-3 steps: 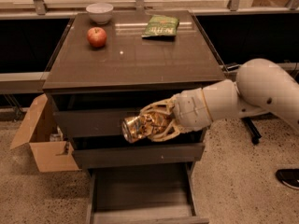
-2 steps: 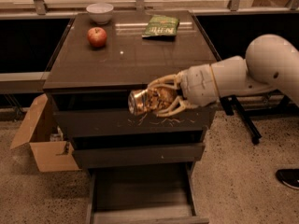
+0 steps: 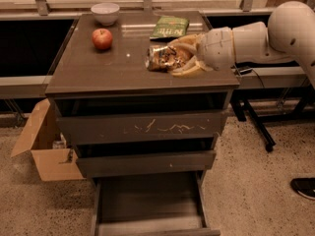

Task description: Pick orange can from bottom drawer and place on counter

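Note:
My gripper (image 3: 181,57) is shut on the orange can (image 3: 162,58), a shiny golden-brown can held on its side, silvery end pointing left. It is held over the right part of the counter (image 3: 113,70); I cannot tell whether it touches the surface. The arm (image 3: 256,38) reaches in from the right. The bottom drawer (image 3: 147,200) stands pulled open at the cabinet's foot, and its inside shows nothing in it.
On the counter are a red apple (image 3: 102,38), a white bowl (image 3: 105,13) at the back left and a green snack bag (image 3: 170,26) just behind the can. An open cardboard box (image 3: 47,141) stands left of the cabinet. A chair base (image 3: 261,127) is at the right.
The gripper has risen with the can from in front of the top drawer to above the counter's right part, and moved to the right.

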Motion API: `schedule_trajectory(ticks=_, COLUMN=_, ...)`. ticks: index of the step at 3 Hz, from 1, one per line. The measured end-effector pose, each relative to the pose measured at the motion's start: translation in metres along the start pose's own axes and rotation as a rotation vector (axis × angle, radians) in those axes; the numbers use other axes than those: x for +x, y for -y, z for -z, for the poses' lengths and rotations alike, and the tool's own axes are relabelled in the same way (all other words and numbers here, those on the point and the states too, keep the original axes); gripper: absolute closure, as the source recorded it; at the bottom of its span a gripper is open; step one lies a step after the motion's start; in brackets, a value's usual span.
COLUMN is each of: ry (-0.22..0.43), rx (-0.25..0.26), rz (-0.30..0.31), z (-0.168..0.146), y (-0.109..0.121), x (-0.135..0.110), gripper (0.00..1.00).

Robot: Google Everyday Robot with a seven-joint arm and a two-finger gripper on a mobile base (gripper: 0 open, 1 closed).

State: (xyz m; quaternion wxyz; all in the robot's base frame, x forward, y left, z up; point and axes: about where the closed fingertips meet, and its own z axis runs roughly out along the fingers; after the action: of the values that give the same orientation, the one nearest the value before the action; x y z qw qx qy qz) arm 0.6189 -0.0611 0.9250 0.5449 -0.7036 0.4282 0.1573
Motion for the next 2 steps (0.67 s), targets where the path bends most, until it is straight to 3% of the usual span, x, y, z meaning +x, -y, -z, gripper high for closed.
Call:
schedule_trajectory(ticks=1, ry=-0.024, rx=0.059, rz=-0.087, z=0.0, y=0.046, x=0.028, gripper=0.97)
schedule_trajectory(ticks=2, ry=-0.028, rx=0.07, rz=-0.132, z=-0.004, y=0.056, x=0.048, gripper=0.74)
